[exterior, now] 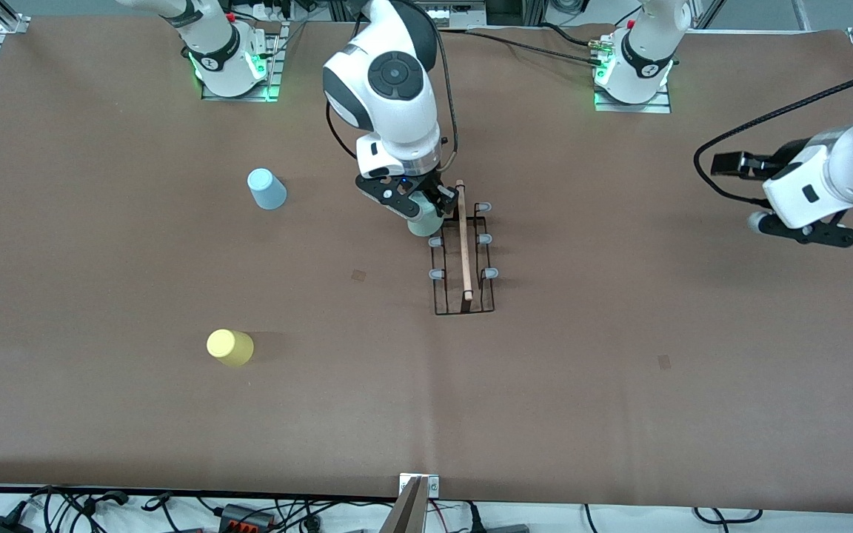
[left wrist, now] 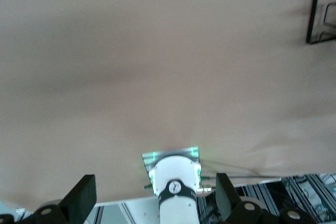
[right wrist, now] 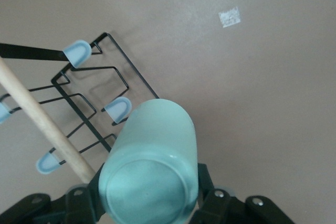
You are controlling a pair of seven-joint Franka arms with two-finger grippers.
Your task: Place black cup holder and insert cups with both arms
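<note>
Gripping pale green tapered plastic cup [right wrist: 149,166], right pincer [exterior: 422,210] closed on it, over prong row of rectangular black wire rack with wooden rod [exterior: 464,255], at rack's end nearest robot bases. Rack stands mid brown desk [exterior: 619,355]. Light blue cup [exterior: 266,189] and yellow cup [exterior: 230,347] lie well apart from rack, toward right arm's end. Left pincer [left wrist: 156,203] wide apart, holding nothing, waits over desk toward left arm's end.

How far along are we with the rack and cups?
Done: black cup holder stands mid-table. In hand: right claw grips the pale green cup over a prong. Left: light blue cup and yellow cup lie on the table. Left claw waits open.
</note>
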